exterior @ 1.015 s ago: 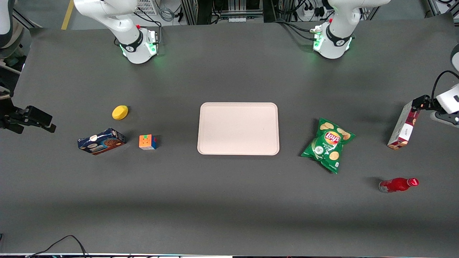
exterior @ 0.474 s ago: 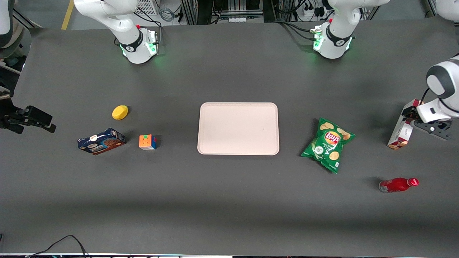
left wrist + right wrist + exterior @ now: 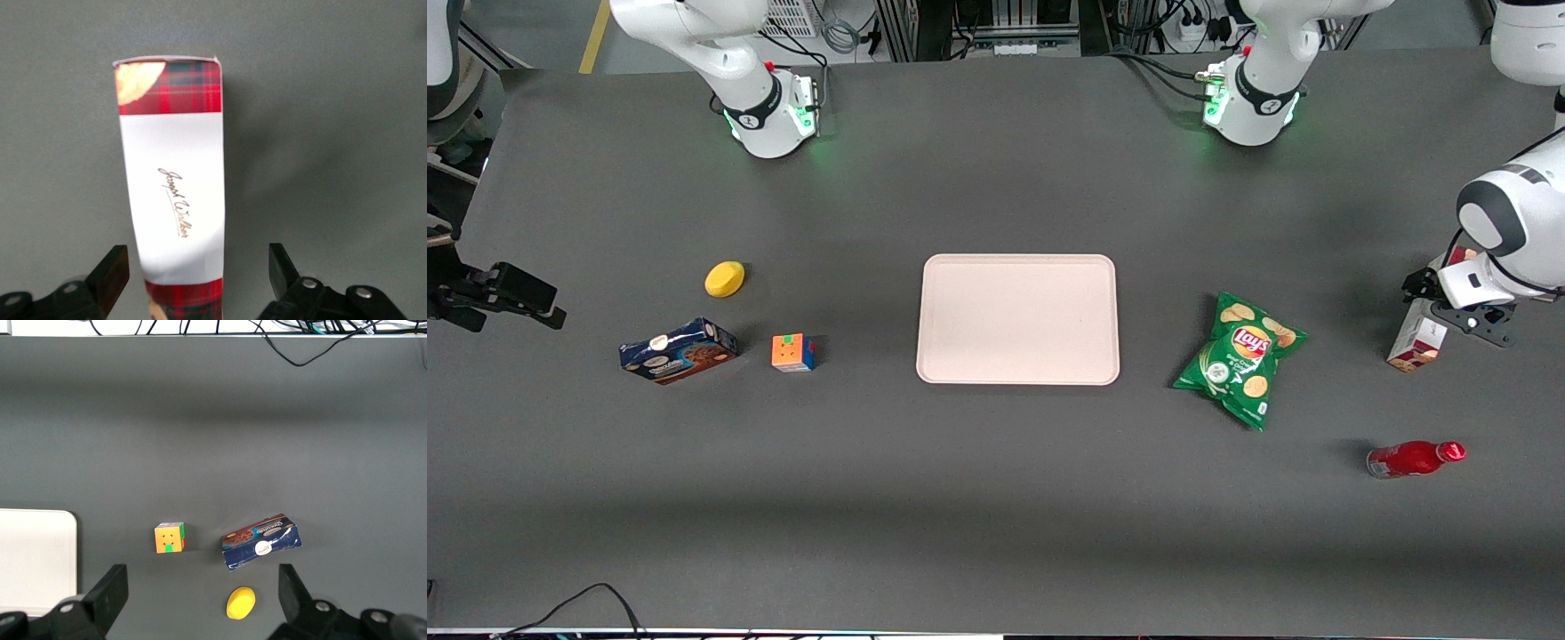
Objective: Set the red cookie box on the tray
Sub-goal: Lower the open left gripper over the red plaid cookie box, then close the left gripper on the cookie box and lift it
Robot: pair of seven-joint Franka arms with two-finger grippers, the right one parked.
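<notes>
The red cookie box (image 3: 1415,343) lies on the table toward the working arm's end, its dark red plaid ends and white middle panel (image 3: 173,187) plain in the left wrist view. My left gripper (image 3: 1449,305) hangs over the box's middle and hides that part. The gripper (image 3: 197,260) is open, one finger (image 3: 115,267) on each long side of the box with a gap at both. The pale pink tray (image 3: 1018,320) sits flat at the table's middle, with nothing on it.
A green Lay's chip bag (image 3: 1240,356) lies between the tray and the box. A red bottle (image 3: 1414,458) lies nearer the front camera than the box. Toward the parked arm's end are a colour cube (image 3: 793,352), a dark blue cookie box (image 3: 679,350) and a yellow round object (image 3: 725,278).
My left arm has come down over the red cookie box, and the gripper now covers its middle. The box has not moved.
</notes>
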